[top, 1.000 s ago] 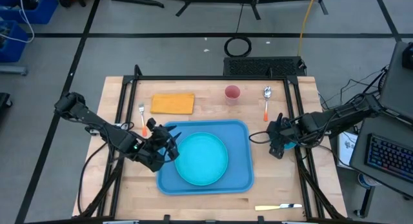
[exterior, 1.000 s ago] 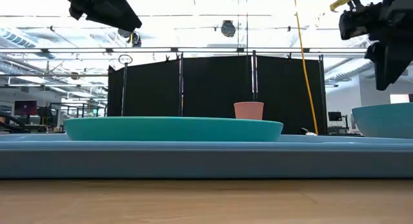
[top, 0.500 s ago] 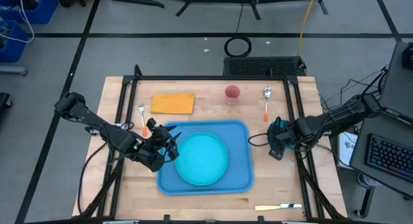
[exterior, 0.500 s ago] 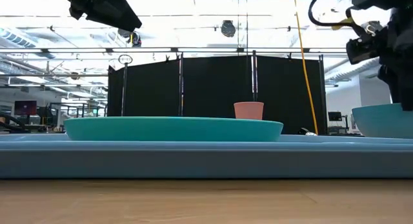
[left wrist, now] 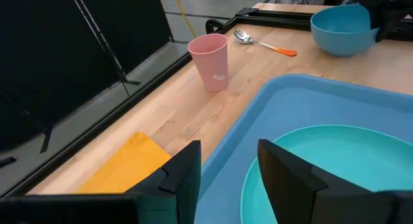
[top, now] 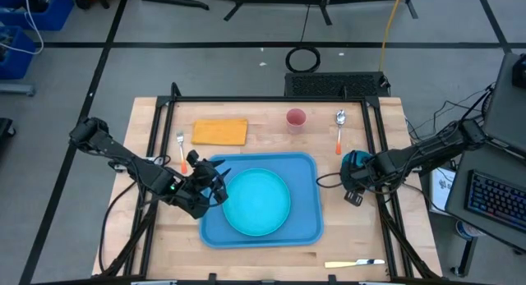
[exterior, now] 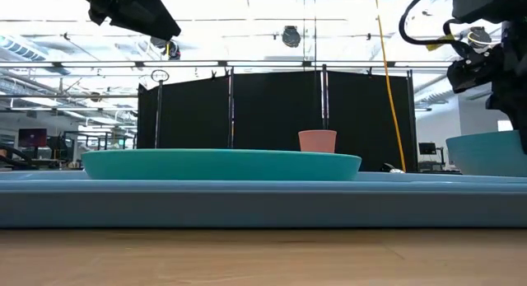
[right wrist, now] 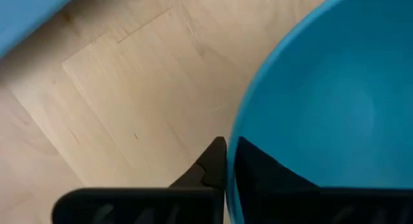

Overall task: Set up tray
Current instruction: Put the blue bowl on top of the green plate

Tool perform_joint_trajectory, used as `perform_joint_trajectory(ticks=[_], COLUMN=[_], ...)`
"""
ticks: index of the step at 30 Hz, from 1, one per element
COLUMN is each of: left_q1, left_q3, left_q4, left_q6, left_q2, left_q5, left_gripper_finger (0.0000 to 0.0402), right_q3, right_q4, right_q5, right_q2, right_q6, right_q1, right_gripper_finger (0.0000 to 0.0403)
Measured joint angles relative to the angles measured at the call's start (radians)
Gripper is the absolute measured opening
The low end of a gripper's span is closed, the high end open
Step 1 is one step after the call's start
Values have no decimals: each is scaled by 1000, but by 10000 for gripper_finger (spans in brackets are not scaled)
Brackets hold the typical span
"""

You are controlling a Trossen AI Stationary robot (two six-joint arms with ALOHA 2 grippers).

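Left gripper (top: pixel 215 184): fingers parted and empty, poised over the tray's left rim.
Tray (top: pixel 306 167): light blue, lying at the centre of the counter (top: pixel 271 131), towards its near edge.
Plate (top: pixel 256 202): teal, lying inside the tray, nothing on it.
Cup (top: pixel 296 118): pink, upright near the far edge.
Bowl (top: pixel 353 163): blue, on the counter just off the tray's right side.
Right gripper (right wrist: pixel 227 161): fingers clamped on the bowl's rim.
Left wrist view: shows the cup (left wrist: pixel 210 61) empty; the low view hides its inside.

Light-blue tray (top: pixel 308 196), teal plate (top: pixel 256 203), blue bowl (left wrist: pixel 342 30), pink cup (top: pixel 296 118), orange napkin (top: pixel 220 131).
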Motion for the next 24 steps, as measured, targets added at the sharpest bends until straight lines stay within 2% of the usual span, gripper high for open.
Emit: perform_joint_trajectory(ticks=[7,11,19,24], left_q1=[0,0,0,0], left_q3=[0,0,0,0], left_q4=[-1,-2,-2,-2], left_q6=[14,35,65,65], left_q2=[0,0,0,1], left_q5=[19,24,33,34], left_gripper_finger=[159,159,159,159], right_q3=[0,19,121,203], right_q4=[6,15,125,230], right_q5=[23,71,146,173], right_q2=[0,1,5,61], right_q6=[-95,-148,-381,-548], right_q1=[0,4,52,65], right_gripper_finger=[4,2,1,0])
